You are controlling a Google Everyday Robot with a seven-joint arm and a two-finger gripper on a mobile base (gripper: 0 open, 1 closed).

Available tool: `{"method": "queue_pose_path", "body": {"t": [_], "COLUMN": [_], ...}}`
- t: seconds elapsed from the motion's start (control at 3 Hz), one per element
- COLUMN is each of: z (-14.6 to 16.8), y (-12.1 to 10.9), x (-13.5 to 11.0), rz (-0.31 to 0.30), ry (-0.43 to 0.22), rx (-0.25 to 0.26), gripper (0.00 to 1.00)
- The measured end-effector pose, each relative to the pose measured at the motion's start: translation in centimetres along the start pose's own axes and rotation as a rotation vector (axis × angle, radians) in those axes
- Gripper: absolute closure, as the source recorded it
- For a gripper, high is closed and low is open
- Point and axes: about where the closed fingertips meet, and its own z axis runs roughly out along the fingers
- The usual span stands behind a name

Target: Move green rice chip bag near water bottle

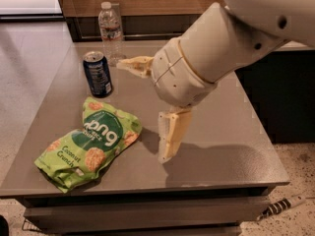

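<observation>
The green rice chip bag (88, 144) is crinkled glossy film, the water bottle (110, 31) clear plastic, the table (221, 146) smooth. The gripper (142, 110), matt cream plastic, hangs at the bag's 3 o'clock.
</observation>
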Motion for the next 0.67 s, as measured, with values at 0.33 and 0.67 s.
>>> {"method": "queue_pose_path", "body": {"t": [0.33,0.67], "z": [4.67,4.63], "y": [0.19,0.12], "x": [-3.94,-4.12], "rz": [-0.101,-0.107], "ry": [-0.095,-0.08], "rx": [-0.038,-0.038], "gripper": [0.0,0.0]}}
